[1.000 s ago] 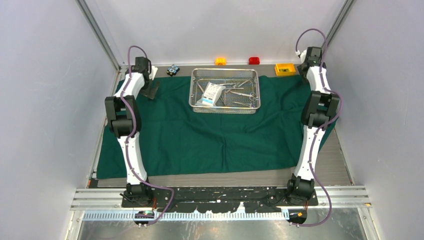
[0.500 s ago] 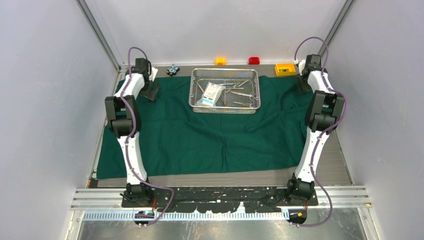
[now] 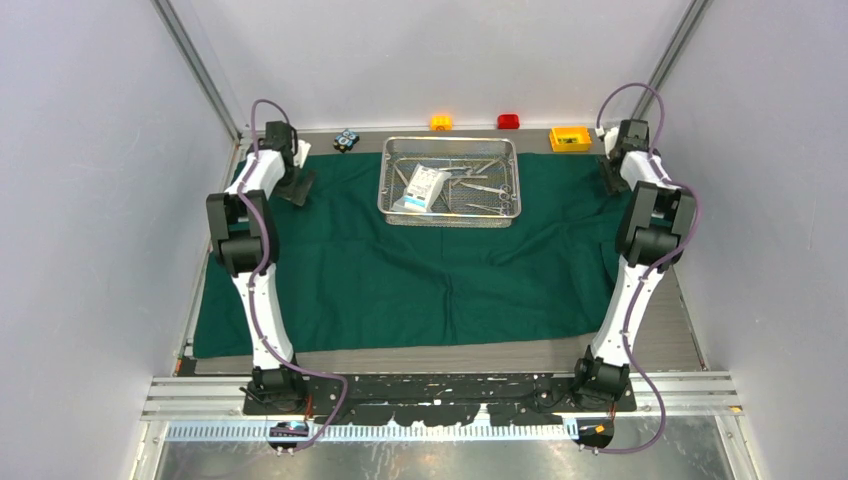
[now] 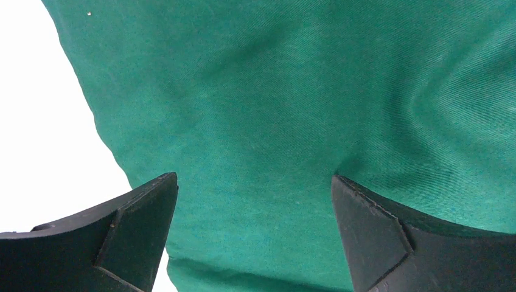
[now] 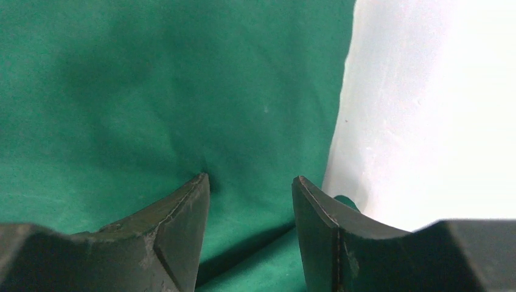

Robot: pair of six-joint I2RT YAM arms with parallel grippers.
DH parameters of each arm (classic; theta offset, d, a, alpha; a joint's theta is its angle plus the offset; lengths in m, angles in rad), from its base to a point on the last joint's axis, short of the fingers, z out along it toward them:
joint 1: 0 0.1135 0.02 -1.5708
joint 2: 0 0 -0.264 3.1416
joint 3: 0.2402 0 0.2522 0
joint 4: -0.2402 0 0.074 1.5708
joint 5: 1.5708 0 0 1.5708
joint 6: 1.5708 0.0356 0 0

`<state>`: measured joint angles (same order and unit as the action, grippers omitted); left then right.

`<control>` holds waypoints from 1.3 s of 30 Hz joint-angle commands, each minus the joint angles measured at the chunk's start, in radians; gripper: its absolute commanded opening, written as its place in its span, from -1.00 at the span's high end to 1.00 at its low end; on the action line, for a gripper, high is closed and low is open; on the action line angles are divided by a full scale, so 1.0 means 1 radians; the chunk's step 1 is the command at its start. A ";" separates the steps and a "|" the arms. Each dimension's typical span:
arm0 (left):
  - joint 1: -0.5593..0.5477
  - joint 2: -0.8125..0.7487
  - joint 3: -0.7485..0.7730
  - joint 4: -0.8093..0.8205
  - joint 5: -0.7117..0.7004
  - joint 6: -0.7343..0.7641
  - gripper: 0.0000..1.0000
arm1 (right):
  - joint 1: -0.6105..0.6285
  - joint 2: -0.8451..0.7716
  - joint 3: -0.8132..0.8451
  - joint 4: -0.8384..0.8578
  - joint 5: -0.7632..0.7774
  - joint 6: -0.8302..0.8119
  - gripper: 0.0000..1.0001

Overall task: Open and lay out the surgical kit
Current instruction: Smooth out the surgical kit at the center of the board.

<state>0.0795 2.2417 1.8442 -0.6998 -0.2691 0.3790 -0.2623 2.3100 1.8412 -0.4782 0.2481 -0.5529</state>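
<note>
The dark green drape (image 3: 400, 280) of the surgical kit lies spread flat over the table. On its far middle stands the steel wire-mesh tray (image 3: 384, 190), holding the flat white pouch (image 3: 421, 188) and slim silver forceps (image 3: 482, 187). My left gripper (image 3: 295, 190) hangs low over the drape's far left corner. In its wrist view the left gripper (image 4: 251, 182) is wide open, with the cloth (image 4: 292, 103) below it. My right gripper (image 3: 610, 180) is at the drape's far right corner. The right gripper (image 5: 251, 180) stands open, its jaws straddling cloth (image 5: 152, 91) near the edge.
Along the back edge sit a yellow box (image 3: 570, 138), an orange block (image 3: 441, 122), a red block (image 3: 509, 121) and a small dark object (image 3: 347, 139). Enclosure walls stand close on both sides. A bare strip of table (image 3: 450, 355) runs in front of the drape.
The right arm has swung outward and down to the drape's far right corner, and its jaws have narrowed a little. The left gripper has shifted slightly downward.
</note>
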 commanded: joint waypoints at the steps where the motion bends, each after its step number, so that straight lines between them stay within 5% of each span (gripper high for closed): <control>1: 0.019 -0.056 -0.018 0.047 0.002 0.016 -0.99 | -0.062 -0.015 -0.124 -0.017 0.015 -0.017 -0.15; 18: 0.028 -0.062 0.020 0.042 -0.030 0.025 -0.99 | -0.066 -0.017 0.161 -0.160 -0.043 0.042 -0.19; 30: 0.027 -0.404 -0.278 -0.029 0.448 0.100 -0.99 | -0.062 -0.498 -0.351 -0.208 -0.508 0.069 -0.46; 39: -0.023 -0.626 -0.635 -0.022 0.507 0.307 -0.99 | -0.061 -0.664 -0.670 -0.211 -0.446 -0.066 -0.40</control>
<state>0.0772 1.6737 1.3144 -0.7132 0.1886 0.5625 -0.3225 1.6566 1.2724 -0.6930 -0.2256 -0.5495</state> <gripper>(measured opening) 0.996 0.709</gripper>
